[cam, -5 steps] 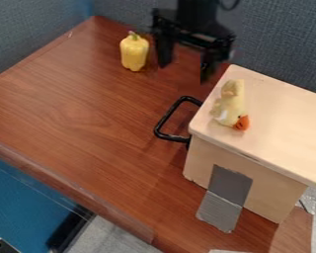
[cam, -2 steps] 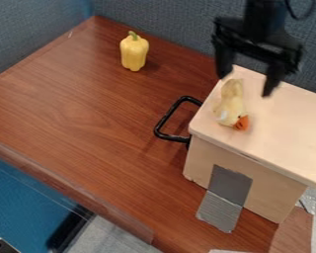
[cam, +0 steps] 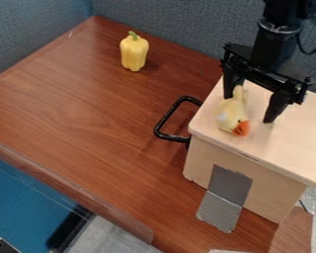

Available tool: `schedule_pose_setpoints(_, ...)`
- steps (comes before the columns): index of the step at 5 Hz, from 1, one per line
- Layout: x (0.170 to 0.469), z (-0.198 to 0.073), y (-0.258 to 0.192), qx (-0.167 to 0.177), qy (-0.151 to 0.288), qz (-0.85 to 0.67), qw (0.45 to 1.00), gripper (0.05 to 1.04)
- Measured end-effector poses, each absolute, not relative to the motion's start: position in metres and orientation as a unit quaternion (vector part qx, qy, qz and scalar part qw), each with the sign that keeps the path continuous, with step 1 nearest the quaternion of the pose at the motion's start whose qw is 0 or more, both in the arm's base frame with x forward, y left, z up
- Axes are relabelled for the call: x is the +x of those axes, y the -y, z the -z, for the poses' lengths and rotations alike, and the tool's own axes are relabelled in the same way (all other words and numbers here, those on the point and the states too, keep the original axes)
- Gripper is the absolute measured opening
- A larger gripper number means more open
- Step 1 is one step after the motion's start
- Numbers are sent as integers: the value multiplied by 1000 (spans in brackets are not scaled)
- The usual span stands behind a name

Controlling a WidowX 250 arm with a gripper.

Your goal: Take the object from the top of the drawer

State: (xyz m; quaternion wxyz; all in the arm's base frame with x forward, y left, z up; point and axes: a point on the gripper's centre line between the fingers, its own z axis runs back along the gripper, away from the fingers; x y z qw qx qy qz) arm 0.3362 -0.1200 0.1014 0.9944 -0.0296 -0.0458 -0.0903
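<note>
Camera view: black two-finger gripper [cam: 250,108] pointed downward, arm brought in from 1 o'clock; fingers spread, nothing gripped. Pale-yellow, orange-beaked toy duck [cam: 231,118] laid on light wooden box-shaped drawer [cam: 289,141], toward 9 o'clock of its top, one finger near the duck's 12 o'clock end.

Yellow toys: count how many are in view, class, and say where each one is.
2. The pepper stands on the table, toward its back edge; the duck lies on top of the drawer, by the gripper. Any inside the drawer would be hidden.
</note>
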Motion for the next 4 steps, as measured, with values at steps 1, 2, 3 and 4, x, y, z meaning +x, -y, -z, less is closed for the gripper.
schedule_pose_setpoints(1, 326, -102, 115, -29, 49, 91, 994, 626)
schedule_pose_setpoints(2, 315, -108, 96, -34, 55, 80, 995, 325)
schedule_pose_setpoints(3, 304, -113, 73, -40, 57, 70, 995, 139)
schedule_pose_setpoints(4, 291, -105, 43, -40, 42, 45, 997, 76)
